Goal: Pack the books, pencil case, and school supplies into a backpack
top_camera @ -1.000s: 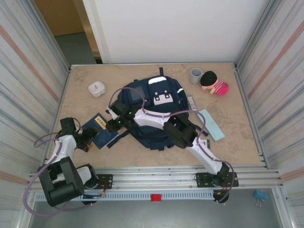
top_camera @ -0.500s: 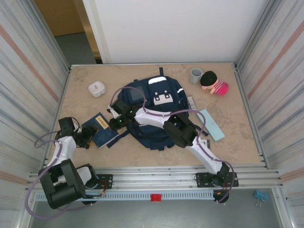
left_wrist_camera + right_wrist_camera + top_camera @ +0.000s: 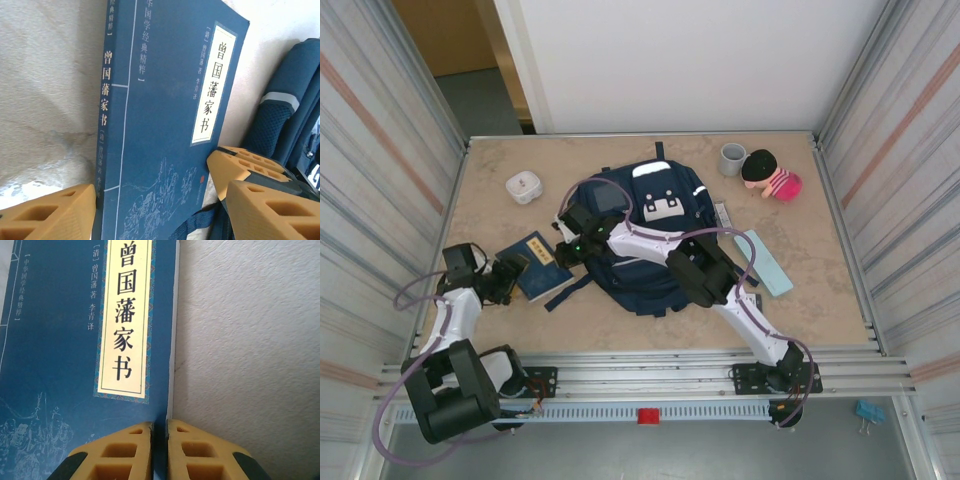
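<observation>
Between the spread left end effector point(image 3: 507, 272) and the nearly closed right end effector point(image 3: 160, 424), the blue book point(image 3: 538, 262) now lies slightly farther along the backpack point(image 3: 630, 287), still unpacked.

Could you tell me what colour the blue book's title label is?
The label is cream with black characters; clearest in right wrist view.

We see the blue book point(image 3: 165, 125) in smooth paper, with a faint sheen on its cover. Under it the worktop point(image 3: 250, 340) looks matt, grainy and stone-like. The backpack point(image 3: 272, 125) is coarse woven cloth, and its pale stripe looks smoother. The right gripper point(image 3: 159, 432) has fingers point(image 3: 115, 457) of matt yellow plastic, moulded with hollow cells.
</observation>
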